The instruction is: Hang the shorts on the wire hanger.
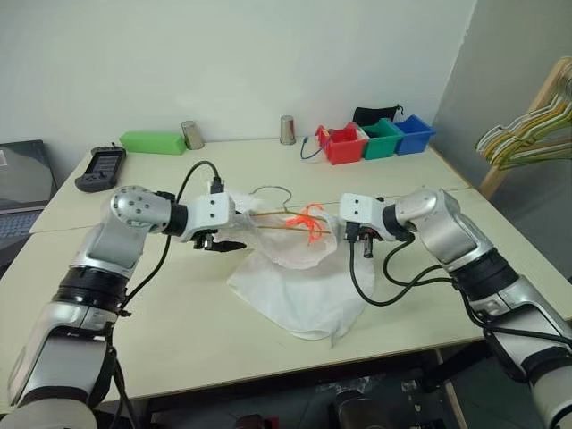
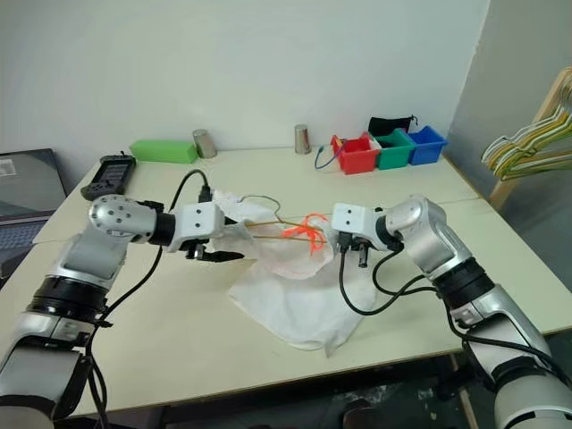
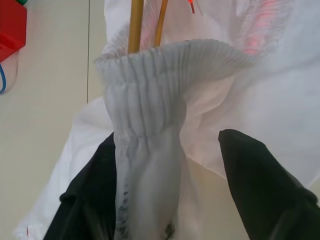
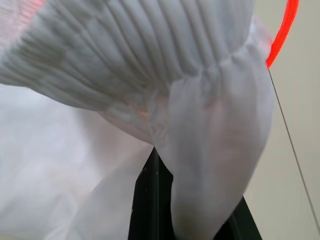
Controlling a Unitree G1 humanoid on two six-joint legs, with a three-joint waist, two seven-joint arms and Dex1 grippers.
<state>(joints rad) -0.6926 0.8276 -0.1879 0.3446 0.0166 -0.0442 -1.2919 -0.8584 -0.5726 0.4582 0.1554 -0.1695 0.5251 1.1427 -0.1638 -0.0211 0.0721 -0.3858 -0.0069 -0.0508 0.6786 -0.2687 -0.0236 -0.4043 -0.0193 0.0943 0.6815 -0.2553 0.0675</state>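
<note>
The fingers [image 3: 260, 185] of the left gripper [image 1: 217, 242] are spread wide, the gathered waistband of the shorts [image 1: 299, 286] lying against one of them and clear of the other. The fingers [image 4: 150, 205] of the right gripper [image 1: 359, 241] are pressed together on a fold of the same waistband. The shorts are seen at the centre of the frame, raised between the two grippers and trailing onto the table [image 1: 223, 349] toward the lower centre. The wire hanger [image 1: 268, 221] is threaded through the waistband, just left of the orange-red drawstring [image 1: 308, 220]. Coloured bins [image 1: 380, 138] stand at the upper right.
</note>
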